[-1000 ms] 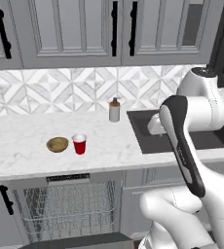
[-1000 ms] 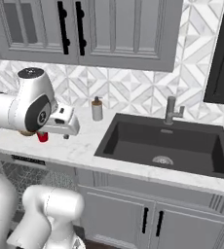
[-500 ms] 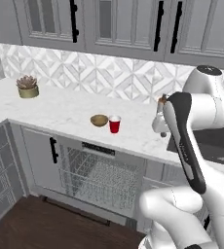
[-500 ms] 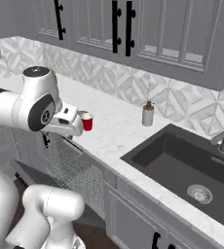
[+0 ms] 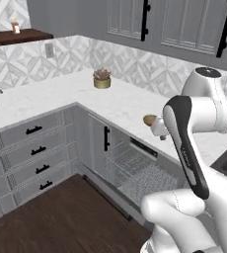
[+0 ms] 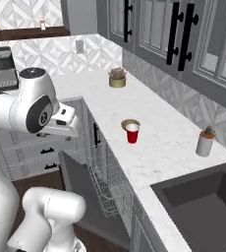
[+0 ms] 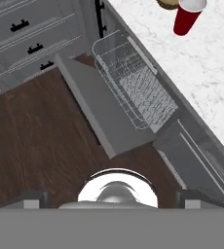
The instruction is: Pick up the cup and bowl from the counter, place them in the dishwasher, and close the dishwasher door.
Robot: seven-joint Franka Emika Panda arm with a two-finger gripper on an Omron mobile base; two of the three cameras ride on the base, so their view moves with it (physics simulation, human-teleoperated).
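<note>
The red cup (image 6: 132, 133) stands upright on the white marble counter (image 6: 159, 147), a small gap away from the tan bowl (image 6: 129, 123). Both also appear at the top right of the hand view, cup (image 7: 187, 17) and bowl (image 7: 168, 4). In the left base view my arm hides the cup. The dishwasher door (image 7: 97, 109) lies folded down and the wire rack (image 7: 133, 80) is pulled out over it. My gripper (image 7: 112, 200) hangs open and empty above the wood floor, off the counter's edge and well short of the cup.
A potted plant (image 6: 117, 78) sits farther along the counter and a grey soap dispenser (image 6: 204, 141) stands by the dark sink (image 6: 203, 197). Grey drawer cabinets (image 5: 36, 153) stand to the left of the dishwasher. A coffee machine (image 6: 2, 66) stands at the far corner.
Both base views have swung round with the base, so the whole scene has shifted. Cup and bowl rest in the same spot on the counter. The gripper stays open.
</note>
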